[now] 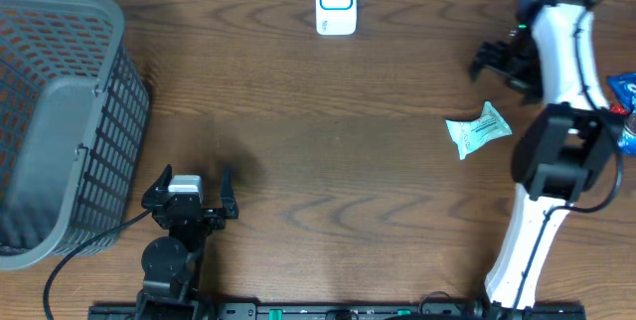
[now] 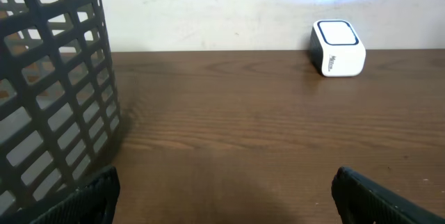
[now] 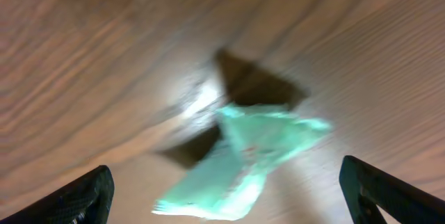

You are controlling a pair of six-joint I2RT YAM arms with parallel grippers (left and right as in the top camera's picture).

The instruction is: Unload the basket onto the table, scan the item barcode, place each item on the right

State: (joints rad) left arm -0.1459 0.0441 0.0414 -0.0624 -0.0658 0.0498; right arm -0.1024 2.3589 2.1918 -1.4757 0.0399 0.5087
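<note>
Lying flat on the wooden table (image 1: 328, 151), the pale green packet (image 1: 478, 129) sat well to the right of the white barcode scanner (image 1: 336, 2) and nearer the robot's side than it. The scanner stood at the far edge of the table, its blue-rimmed face showing in the overhead view.

The right gripper (image 1: 494, 70) hung about as far to the right of the scanner as the packet did, and between the two in depth. Its fingers (image 3: 69, 200) were spread wide and grasped nothing; the packet lay apart from them on the wood. From the right wrist the packet showed only as a blurred, crumpled green shape with a dark shadow behind it, and the two black fingers stood at the outer edges of that view, not touching it.

The left gripper (image 1: 195, 183) was likewise released. It sat to the left of the scanner and well toward the near edge, fingers apart with nothing between them. Its wrist view looked across the wood to the scanner, which appeared ahead and to the right.

A grey mesh basket (image 1: 60, 121) stood far to the left of the scanner, at the table's left end. Some blue packaging (image 1: 624, 86) lay far to the scanner's right, partly hidden behind the right arm.
</note>
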